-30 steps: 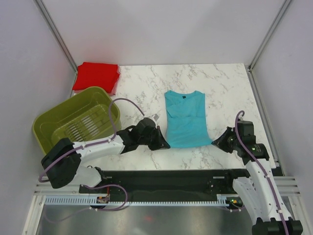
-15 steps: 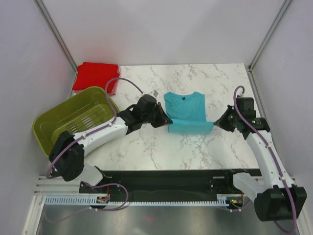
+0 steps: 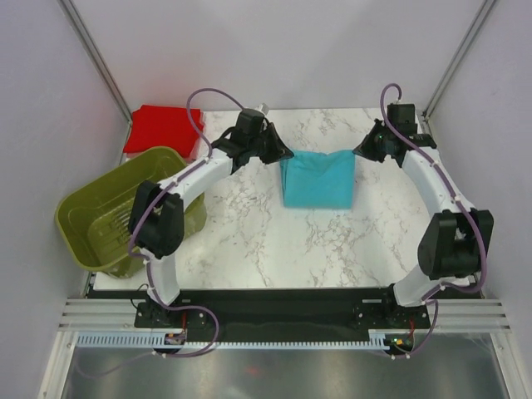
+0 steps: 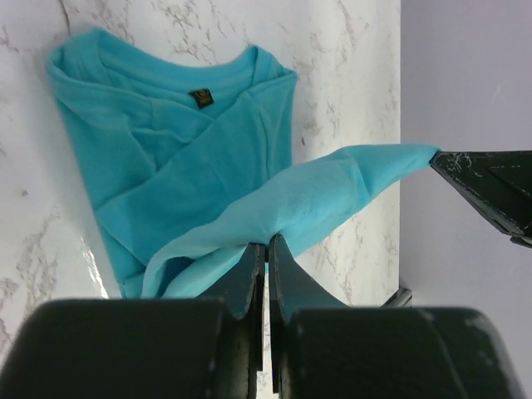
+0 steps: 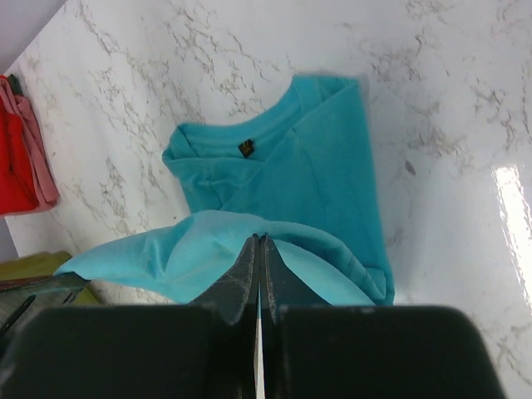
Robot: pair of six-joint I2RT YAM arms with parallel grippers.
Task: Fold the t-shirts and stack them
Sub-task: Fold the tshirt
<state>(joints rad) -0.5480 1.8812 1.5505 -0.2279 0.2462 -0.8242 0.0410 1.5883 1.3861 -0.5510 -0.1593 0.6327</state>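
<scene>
Marble table (image 3: 249,241), t-shirt (image 3: 317,183) collar under hem

White marble table (image 3: 249,241); plain pale lilac walls (image 3: 291,50).

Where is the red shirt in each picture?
Top external: the red t-shirt lies at the table's far left corner, just beyond the green basket.
Left wrist: not in it.
Right wrist: the red t-shirt sits at the left edge.
Shared landmark: the turquoise t-shirt, seen in all three views.
</scene>
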